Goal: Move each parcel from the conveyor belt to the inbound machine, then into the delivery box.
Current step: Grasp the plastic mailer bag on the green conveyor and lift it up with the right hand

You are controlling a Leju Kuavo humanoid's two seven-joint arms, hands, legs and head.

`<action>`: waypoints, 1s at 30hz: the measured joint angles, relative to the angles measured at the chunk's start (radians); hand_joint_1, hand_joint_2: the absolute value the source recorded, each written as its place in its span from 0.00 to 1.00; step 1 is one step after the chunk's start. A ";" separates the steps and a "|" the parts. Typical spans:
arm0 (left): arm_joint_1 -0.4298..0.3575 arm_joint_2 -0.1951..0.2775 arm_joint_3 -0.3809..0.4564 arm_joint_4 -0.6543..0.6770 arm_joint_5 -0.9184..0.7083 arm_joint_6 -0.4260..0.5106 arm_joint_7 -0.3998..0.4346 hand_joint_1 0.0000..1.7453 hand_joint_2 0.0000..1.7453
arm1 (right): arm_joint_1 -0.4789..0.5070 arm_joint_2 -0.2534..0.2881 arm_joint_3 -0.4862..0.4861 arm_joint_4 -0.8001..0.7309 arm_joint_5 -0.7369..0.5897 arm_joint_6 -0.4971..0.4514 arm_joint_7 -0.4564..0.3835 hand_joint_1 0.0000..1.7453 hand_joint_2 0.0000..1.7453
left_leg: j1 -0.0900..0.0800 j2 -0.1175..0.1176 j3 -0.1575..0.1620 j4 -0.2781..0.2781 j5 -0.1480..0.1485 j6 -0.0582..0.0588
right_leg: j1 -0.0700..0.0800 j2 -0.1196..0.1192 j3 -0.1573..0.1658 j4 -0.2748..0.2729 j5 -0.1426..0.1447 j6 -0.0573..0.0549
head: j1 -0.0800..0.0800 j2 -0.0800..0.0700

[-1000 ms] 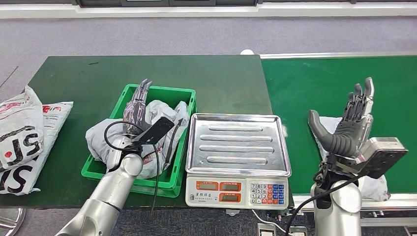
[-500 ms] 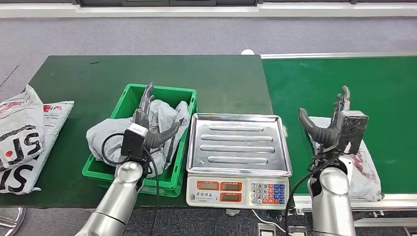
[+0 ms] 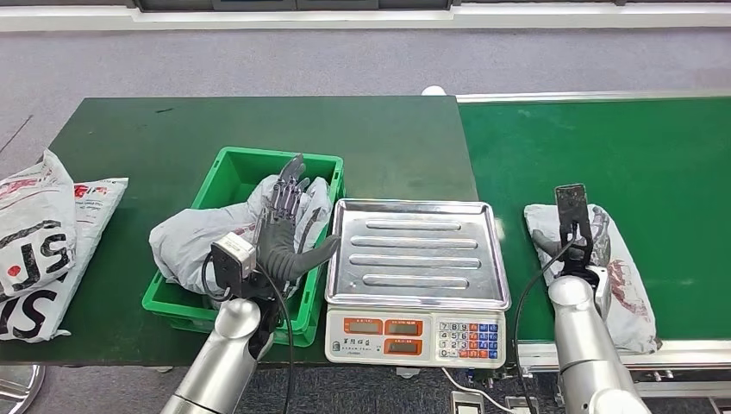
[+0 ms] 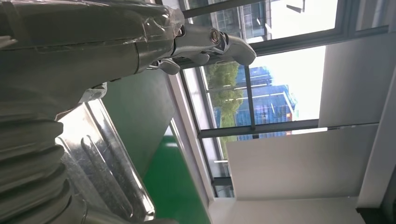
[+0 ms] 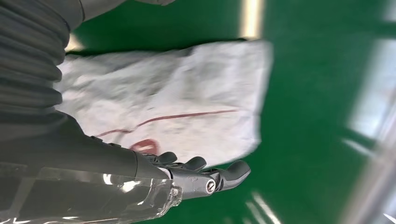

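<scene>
The scale [image 3: 416, 274] stands at the near table edge, its steel tray bare, with the keypad and displays facing the robot. Just left of the scale, the left hand [image 3: 283, 231] hovers above the green crate [image 3: 226, 177] with fingers extended and spread and the thumb pointing toward the scale; it holds nothing. The crate holds crumpled grey parcels [image 3: 185, 244], one draped over its left wall. Right of the scale, the right hand [image 3: 576, 231] is lowered onto a grey parcel with red markings [image 3: 632, 297] lying on the green conveyor belt [image 3: 603, 147] near its front edge. In the right wrist view the fingers [image 5: 196, 164] lie extended, close over the parcel surface; whether they grip the parcel cannot be determined. At the far left of the table [image 3: 155, 138], white mail bags with black and red lettering [image 3: 39, 246] lie partly over the edge. Beyond the table lies grey floor [image 3: 345, 60].
</scene>
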 joint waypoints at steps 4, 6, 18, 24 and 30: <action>0.031 -0.001 -0.001 -0.041 0.005 -0.010 0.039 0.00 1.00 | -0.032 -0.027 0.000 0.118 0.174 0.077 0.199 0.00 1.00 | 0.000 0.000 0.000 0.000 0.000 0.000 | 0.000 0.000 0.000 0.000 0.000 0.000 | 0.000 0.000; 0.042 -0.003 -0.001 -0.054 0.006 -0.009 0.046 0.00 1.00 | -0.040 -0.037 0.000 0.164 0.208 0.098 0.235 0.00 1.00 | 0.000 0.000 0.000 0.000 0.000 0.000 | 0.000 0.000 0.000 0.000 0.000 0.000 | 0.000 0.000; 0.049 -0.006 -0.001 -0.072 -0.013 -0.004 0.076 0.00 1.00 | -0.049 -0.072 -0.004 0.269 0.305 0.236 0.295 0.00 1.00 | 0.000 -0.001 0.000 0.000 0.000 0.000 | 0.000 0.000 0.000 0.000 0.000 0.000 | 0.000 0.000; 0.048 -0.006 -0.001 -0.066 -0.010 -0.034 0.104 0.00 1.00 | -0.049 -0.078 -0.027 0.283 0.306 0.296 0.261 0.35 1.00 | 0.000 0.000 0.000 0.000 0.000 0.000 | 0.000 0.000 0.000 0.000 0.000 0.000 | 0.000 0.000; 0.048 -0.006 0.000 -0.060 -0.019 -0.034 0.106 0.00 1.00 | -0.053 -0.084 -0.035 0.286 0.313 0.305 0.256 0.35 1.00 | 0.000 0.000 0.000 0.000 0.000 0.000 | 0.000 0.000 0.000 0.000 0.000 0.000 | 0.000 0.000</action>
